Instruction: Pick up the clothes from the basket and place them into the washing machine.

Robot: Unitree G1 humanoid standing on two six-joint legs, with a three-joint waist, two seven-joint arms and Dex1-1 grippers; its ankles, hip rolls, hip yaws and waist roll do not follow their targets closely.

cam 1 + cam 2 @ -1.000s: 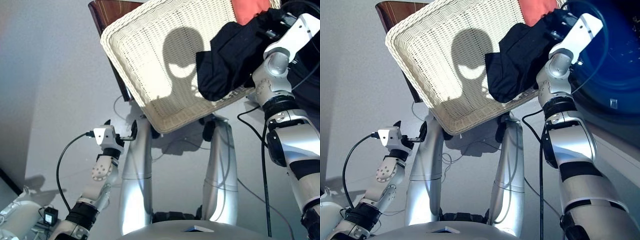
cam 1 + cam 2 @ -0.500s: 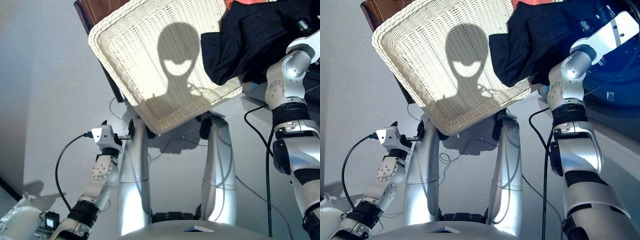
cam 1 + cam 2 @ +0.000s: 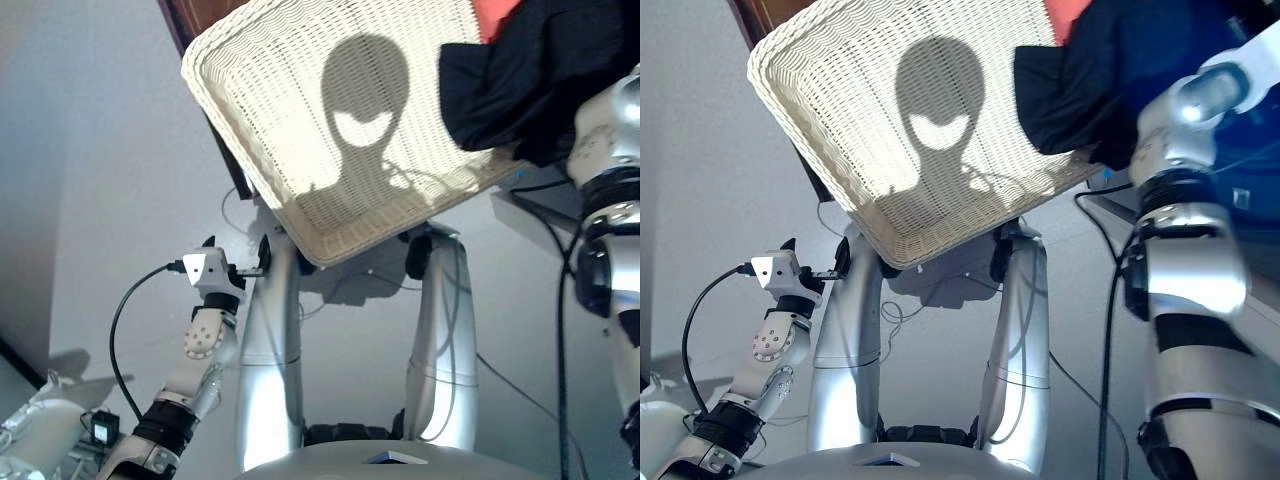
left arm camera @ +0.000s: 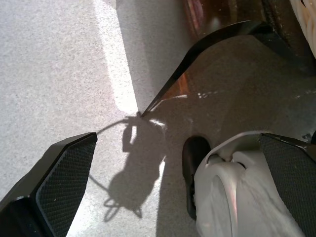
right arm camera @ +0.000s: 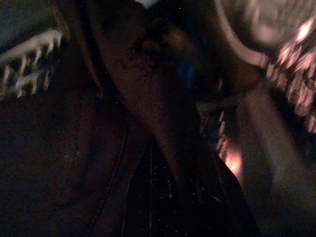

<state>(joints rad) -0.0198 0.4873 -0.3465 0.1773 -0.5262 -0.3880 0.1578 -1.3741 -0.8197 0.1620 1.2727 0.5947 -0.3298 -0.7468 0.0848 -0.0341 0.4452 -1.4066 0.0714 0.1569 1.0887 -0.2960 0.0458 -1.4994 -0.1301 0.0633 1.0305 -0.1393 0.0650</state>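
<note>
Black garment (image 3: 540, 75) draped over wicker basket (image 3: 300, 110) rim, coral one (image 3: 495, 15) behind | left gripper (image 4: 173, 182) jaws wide, empty, below basket | right jaws: cannot tell

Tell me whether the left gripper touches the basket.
Apart. The left eye view shows the left gripper low beside the leg, well below the basket with floor between.

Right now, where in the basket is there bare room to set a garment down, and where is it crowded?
The wicker basket is bare across its left and middle, from the left rim to the black garment. Its right end is crowded: the black garment lies heaped there beside the coral red one, with the right arm close by.
</note>
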